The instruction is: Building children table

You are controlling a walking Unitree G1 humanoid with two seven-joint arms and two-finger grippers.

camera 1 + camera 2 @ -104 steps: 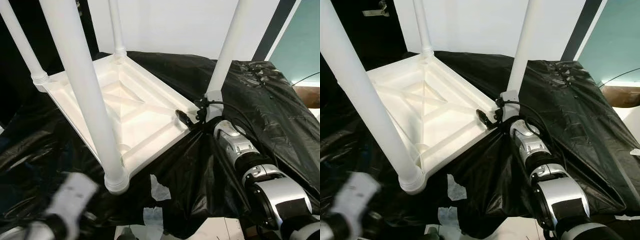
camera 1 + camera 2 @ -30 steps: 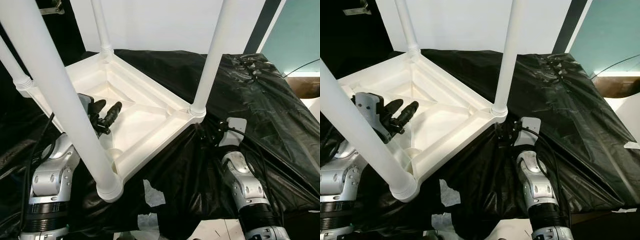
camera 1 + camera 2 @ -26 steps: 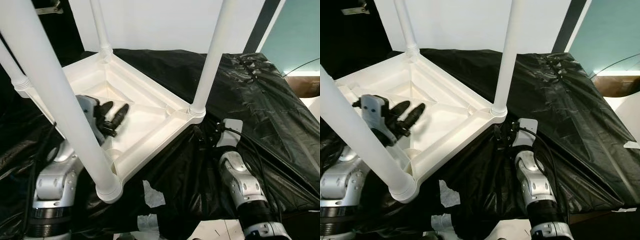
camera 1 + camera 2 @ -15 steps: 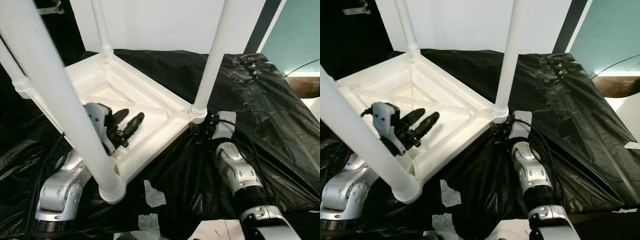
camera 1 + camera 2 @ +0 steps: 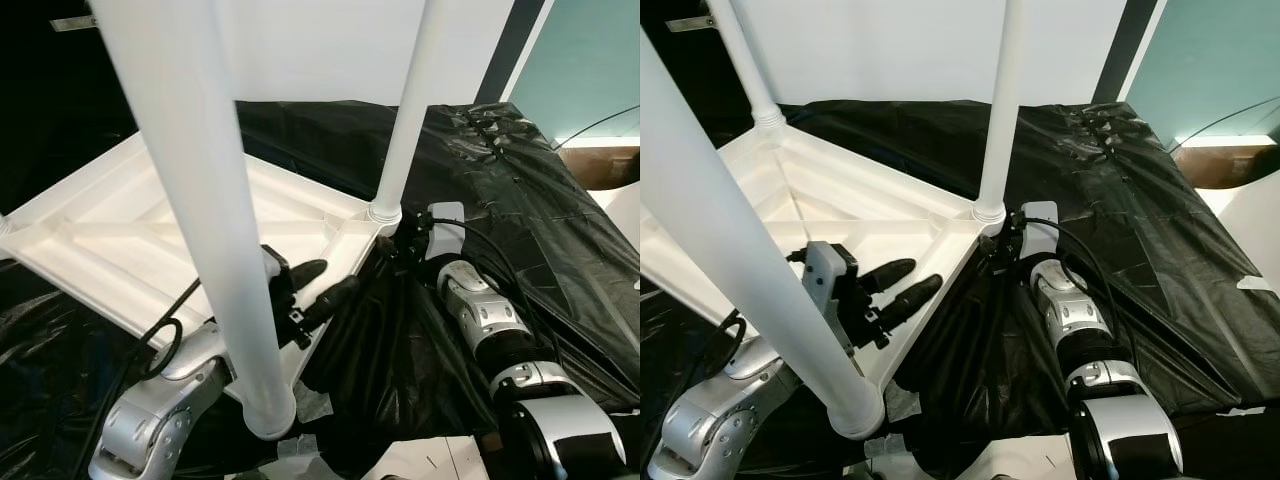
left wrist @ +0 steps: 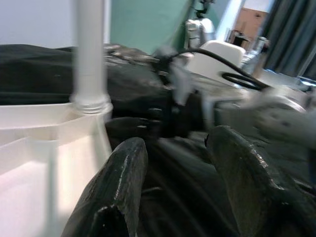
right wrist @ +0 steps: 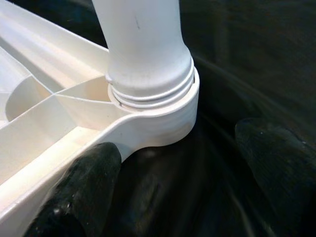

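Both hands open: left hand (image 5: 898, 288) spread over upturned white table (image 5: 820, 200) rim, right hand (image 7: 163, 187) wide around leg socket (image 7: 158, 111).

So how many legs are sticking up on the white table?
3 can be seen: the near leg by the left claw, the right-corner leg by the right claw, and a far-left leg. A fourth may be hidden.

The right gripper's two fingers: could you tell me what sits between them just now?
In the right wrist view, the right gripper is open, and the corner socket of the upturned white table, with its leg, stands between the fingers over black plastic sheeting.
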